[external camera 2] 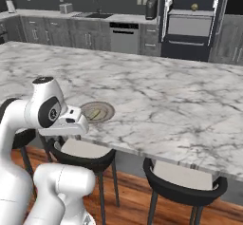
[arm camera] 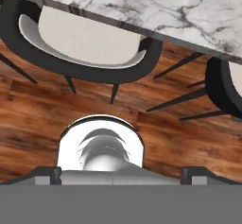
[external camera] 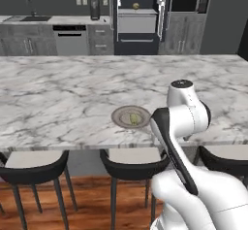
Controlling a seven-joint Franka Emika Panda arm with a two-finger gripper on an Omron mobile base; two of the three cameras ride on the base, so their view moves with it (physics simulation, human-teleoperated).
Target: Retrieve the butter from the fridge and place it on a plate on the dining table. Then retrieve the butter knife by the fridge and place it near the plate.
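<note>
The butter point(external camera: 133, 119) point(external camera 2: 95, 114), a small pale-yellow stick, lies on the round grey-beige plate point(external camera: 117, 113) point(external camera 2: 107, 108) near the front edge of the marble dining table point(external camera: 58, 93) point(external camera 2: 166, 96). My gripper point(arm camera: 121, 173) is open with nothing between its fingertips point(arm camera: 45, 173). It points down past the table's edge at a stool and the wood floor. The hand point(external camera 2: 69, 120) hangs just in front of the plate, clear of it. At the back the dark fridge point(external camera: 138, 18) point(external camera 2: 192, 20) stands with its doors open. The butter knife is out of view.
Black stools point(external camera: 34, 168) point(external camera: 133, 163) point(external camera 2: 185, 181) point(arm camera: 85, 43) are tucked under the table's front edge. A black coffee machine point(external camera: 95, 9) stands on the far counter left of the fridge. A round tan ball point(external camera: 136, 6) sits on a fridge shelf.
</note>
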